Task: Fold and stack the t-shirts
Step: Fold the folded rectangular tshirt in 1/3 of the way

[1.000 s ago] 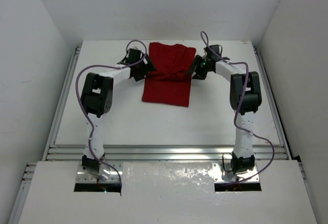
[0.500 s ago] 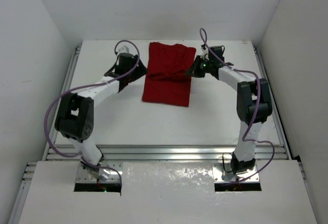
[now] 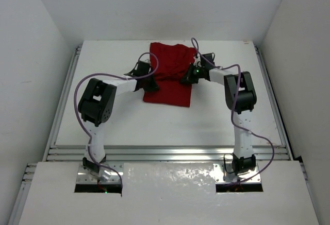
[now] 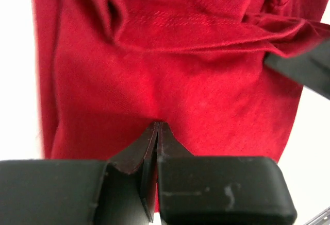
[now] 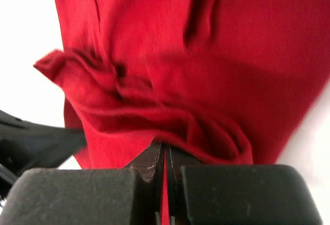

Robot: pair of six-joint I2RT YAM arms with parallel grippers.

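At either side of the t-shirt, left pincer clamped on cloth, right pincer pinching a fold

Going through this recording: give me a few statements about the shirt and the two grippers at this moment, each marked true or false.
1. The t-shirt is plain dark red, with no print showing. True.
2. The left gripper holds its fingers wide open over the bare table. False: its fingers are shut, with the tips on the t-shirt.
3. Red cloth shows between the shut fingers of the right gripper. True.
4. The t-shirt lies at the table's near edge. False: it lies toward the far edge, about mid-width.
5. A second, blue shirt lies beside it. False: the red one is the only cloth in view.
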